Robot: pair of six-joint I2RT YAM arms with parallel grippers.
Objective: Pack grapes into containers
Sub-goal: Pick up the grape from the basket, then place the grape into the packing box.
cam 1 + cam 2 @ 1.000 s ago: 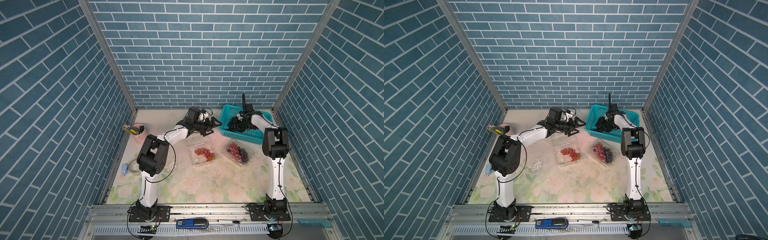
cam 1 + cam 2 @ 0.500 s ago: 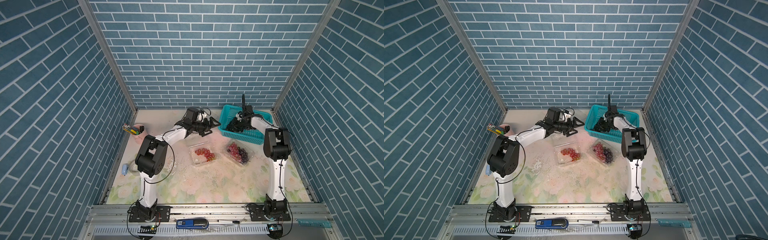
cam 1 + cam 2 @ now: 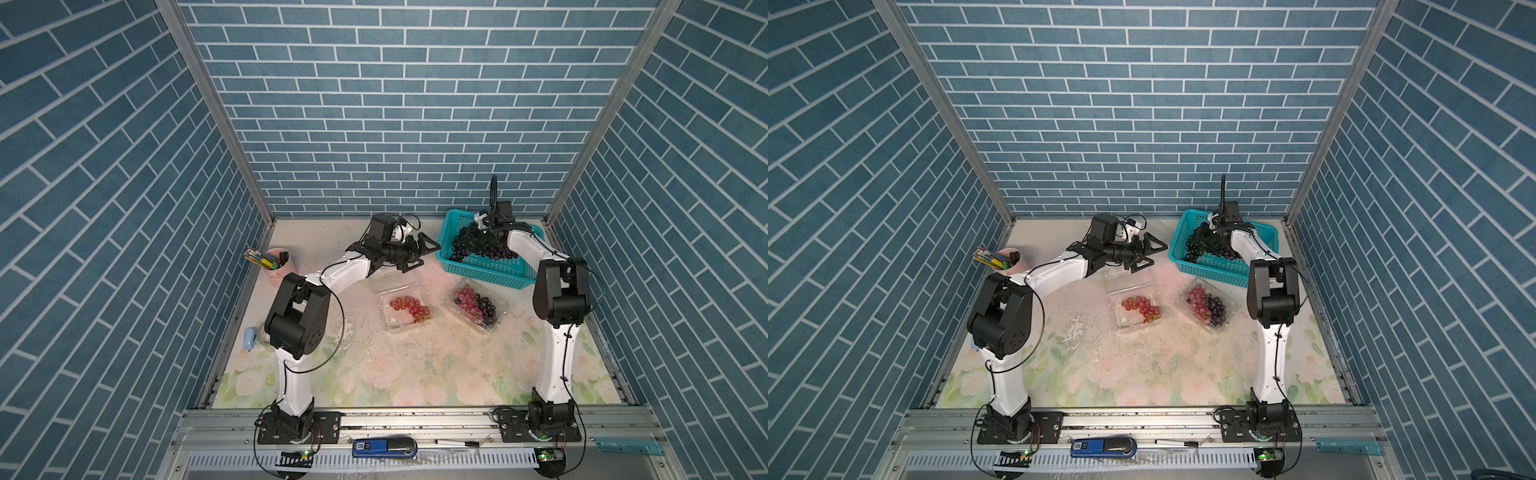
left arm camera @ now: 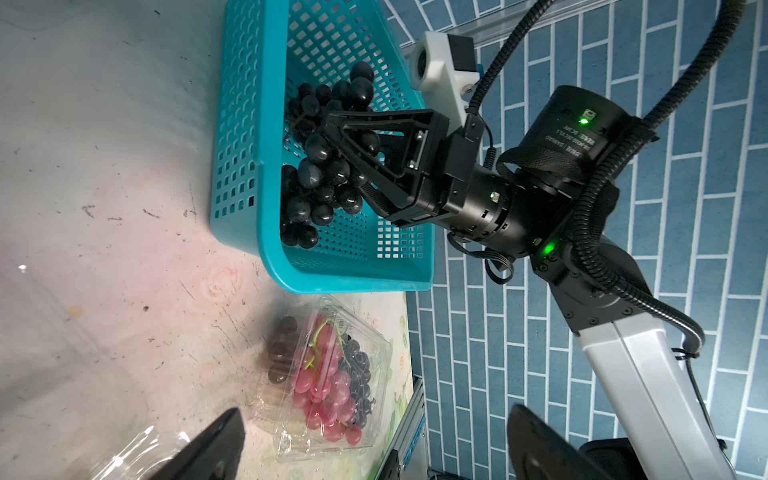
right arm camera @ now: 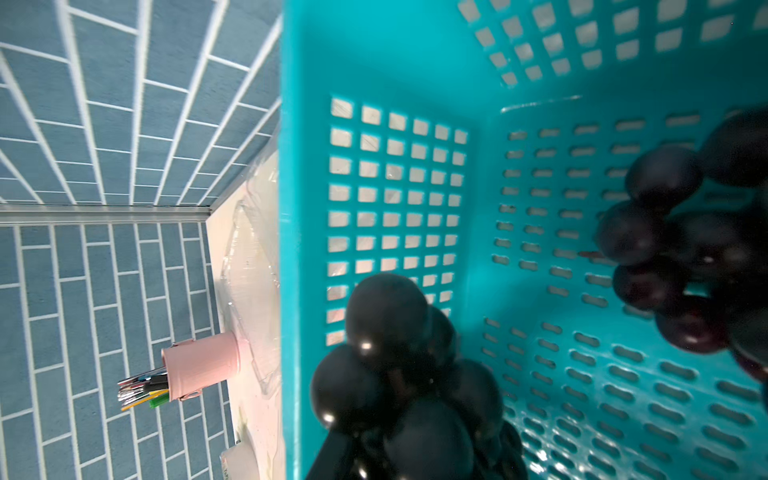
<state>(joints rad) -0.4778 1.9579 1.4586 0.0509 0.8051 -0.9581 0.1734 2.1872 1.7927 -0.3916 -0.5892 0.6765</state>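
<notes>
A bunch of dark grapes (image 3: 469, 249) (image 3: 1200, 249) lies in the teal basket (image 3: 482, 274). My right gripper (image 3: 484, 239) (image 4: 332, 153) reaches down into it, shut on the dark grapes (image 4: 320, 183) (image 5: 399, 374). My left gripper (image 3: 422, 255) (image 3: 1154, 255) (image 4: 370, 449) hovers open and empty just left of the basket, over clear plastic (image 3: 392, 272). A clear container (image 3: 386, 322) in mid-table holds red grapes (image 3: 409, 306). Another container (image 3: 492, 316) (image 4: 374, 345), to its right, holds red and dark grapes (image 3: 473, 303) (image 4: 328, 386).
A pink pen cup (image 3: 276, 264) (image 5: 199, 365) stands at the back left by the wall. A small light-blue object (image 3: 249, 337) lies by the left wall. Brick-patterned walls close in three sides. A blue device (image 3: 384, 449) rests on the front rail.
My right gripper's jaws have closed on the dark grapes in the basket. The left arm has barely shifted and stays open.
</notes>
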